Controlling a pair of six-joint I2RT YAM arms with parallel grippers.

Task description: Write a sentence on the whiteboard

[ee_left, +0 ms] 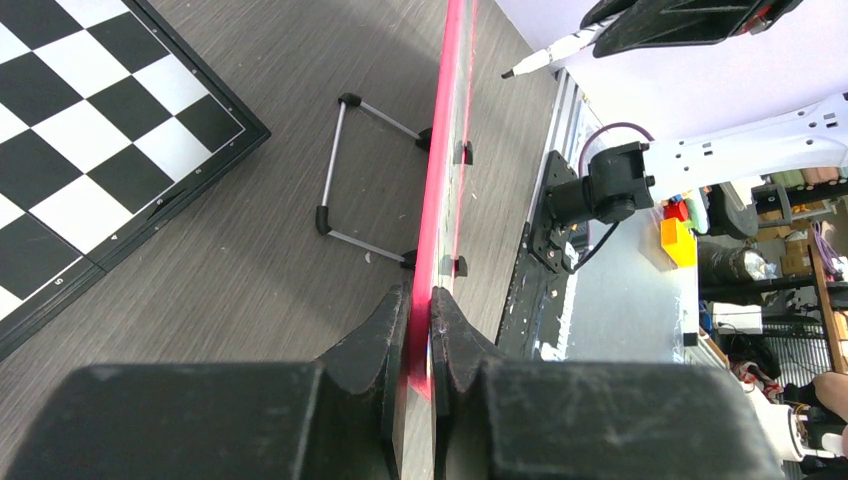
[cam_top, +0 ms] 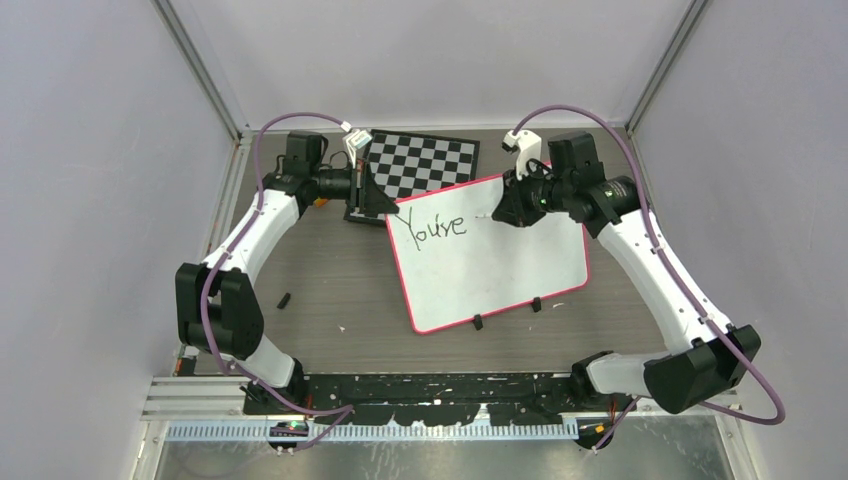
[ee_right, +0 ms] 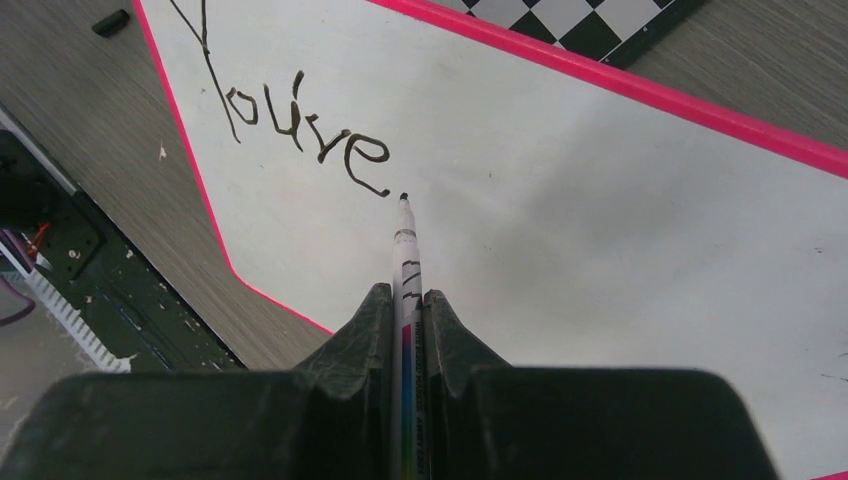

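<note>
Re the whiteboard (cam_top: 490,255): sits askew around mid-table (cam_top: 330,270), far-left corner up by the near edge of the checkerboard (cam_top: 420,160), clips (cam_top: 478,322) on the long edge nearest the arm bases. Re the sentence (cam_top: 437,228): reads "You're" so far, in black, on the board's far-left part. Rest of 1st line and all of 2nd not yet written, so judged approx. a third done. Just past the final "e": tip of the marker (ee_right: 404,215), close over the surface. Touching or a hair off, can't tell from the right wrist view; from the left wrist view looks lifted, w/ a gap. Prob. poised there for the space before the next word. Pinched tight on the marker barrel: right gripper (ee_right: 406,295), barrel running straight out between the jaws, presumably so tip pressure goes along the grip w/o twisting it. Clenched on the pink frame at the far-left corner: left gripper (ee_left: 420,298), one finger each side of the edge. Prob. there to pin the board vs. sliding under pen strokes, and set at the corner to stay out of the writing area. On the board's back side in the left wrist view: wire stand (ee_left: 335,165). On the table toward its left edge: small black bit (cam_top: 284,299), maybe a cap, too small to say.
</note>
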